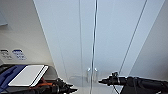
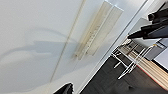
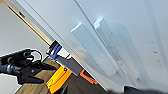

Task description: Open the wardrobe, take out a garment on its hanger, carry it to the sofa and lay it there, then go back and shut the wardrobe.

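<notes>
The wardrobe point(image 1: 110, 37) stands tall and white right in front of me, both doors shut. Its two small handles point(image 1: 92, 74) flank the middle seam, and they show close up as handles point(image 2: 97, 32) in the left wrist view and handles point(image 3: 100, 47) in the right wrist view. My right gripper point(image 1: 100, 81) is just right of the handles at about their height, and its dark fingers point(image 2: 140, 32) appear spread, holding nothing. My left gripper point(image 1: 72, 88) sits lower, left of the seam, with open empty fingers point(image 3: 42, 81). The garment, the hanger and the sofa are hidden.
A white flat-topped case point(image 1: 28, 75) with blue fabric point(image 1: 8, 75) beside it lies low at the left. Labels point(image 1: 12, 53) mark the left wall. The left wrist view has dark floor point(image 2: 107, 80) and a white metal frame point(image 2: 130, 65) beside the wardrobe. An orange-yellow object point(image 3: 58, 78) lies on the floor.
</notes>
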